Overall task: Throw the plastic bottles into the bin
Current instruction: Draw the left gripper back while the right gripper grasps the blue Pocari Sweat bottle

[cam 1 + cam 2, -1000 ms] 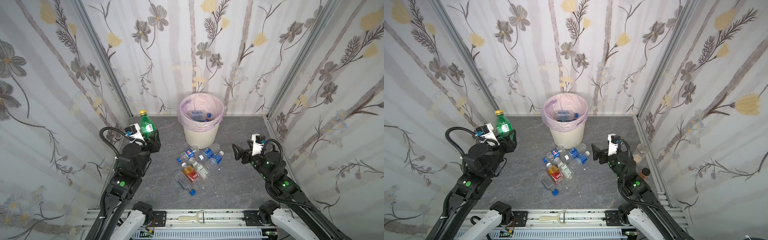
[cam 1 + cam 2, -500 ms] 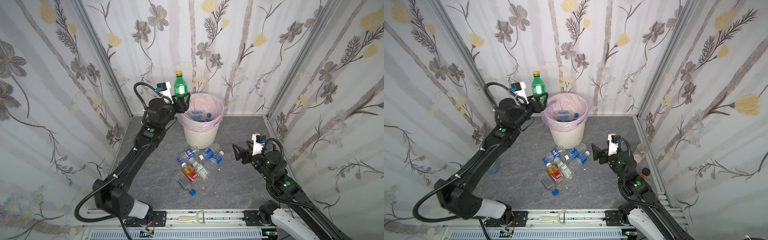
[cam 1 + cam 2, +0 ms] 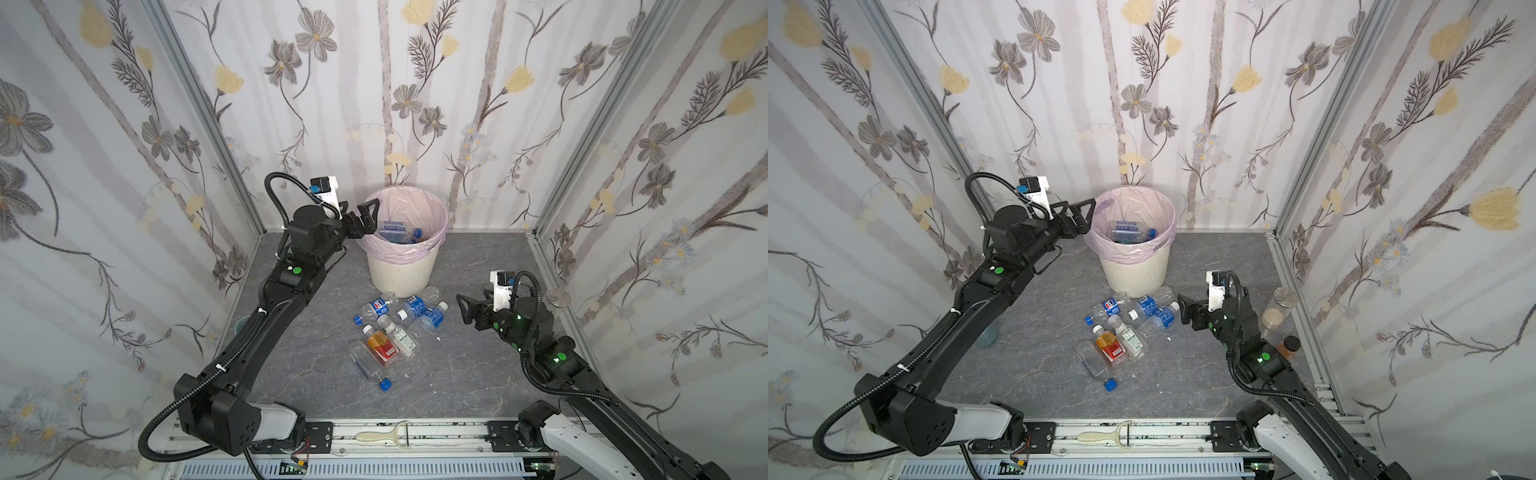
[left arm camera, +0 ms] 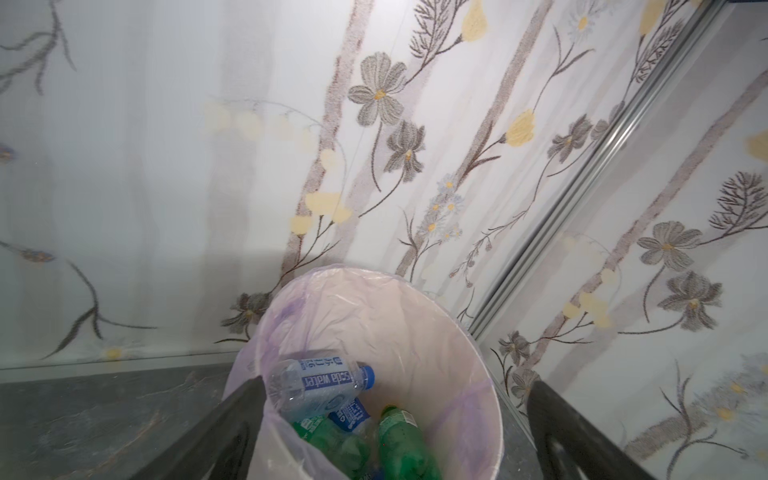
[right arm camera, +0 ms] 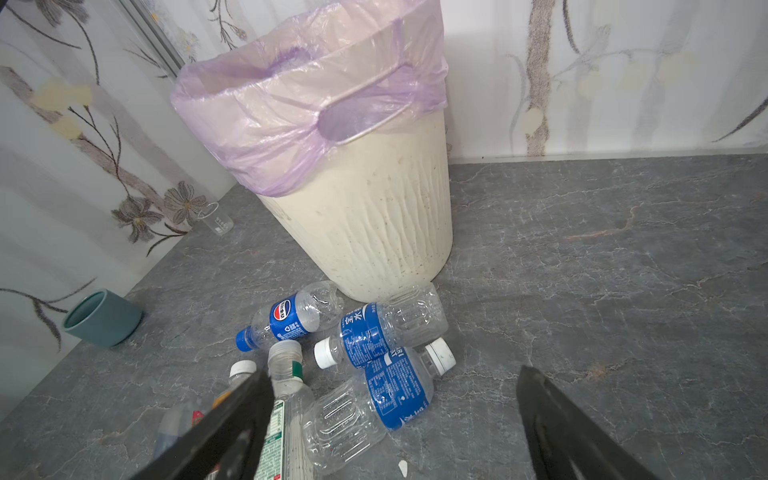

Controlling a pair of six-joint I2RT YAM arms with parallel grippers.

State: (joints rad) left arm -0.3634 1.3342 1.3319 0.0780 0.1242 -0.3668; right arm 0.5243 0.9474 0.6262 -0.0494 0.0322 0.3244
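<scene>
The bin (image 3: pixel 403 270) (image 3: pixel 1136 270), cream and ribbed with a pink bag over its rim, stands at the back middle. My left gripper (image 3: pixel 360 216) (image 3: pixel 1077 214) hangs open at the bin's left rim, empty. In the left wrist view, between its spread fingers (image 4: pixel 395 388), green bottles (image 4: pixel 405 440) and a clear soda-water bottle (image 4: pixel 316 382) lie inside the bin (image 4: pixel 415 332). Several plastic bottles (image 3: pixel 390 328) lie on the floor in front of the bin, among them an orange-red one (image 3: pixel 380 345). My right gripper (image 3: pixel 467 307) (image 5: pixel 394 374) is open just right of that pile, beside a blue-labelled bottle (image 5: pixel 395 390).
A teal cup (image 5: pixel 104 318) and a clear beaker (image 5: pixel 218 218) stand by the left wall. Along the right wall are a metal-lidded jar (image 3: pixel 1285 297) with something tan in it and a brown jar (image 3: pixel 1291 345). A peeler (image 3: pixel 384 434) lies on the front rail.
My left arm swung from the left side up to the bin with a green bottle, then opened; the bottle now lies in the bin. The right arm has hardly moved.
</scene>
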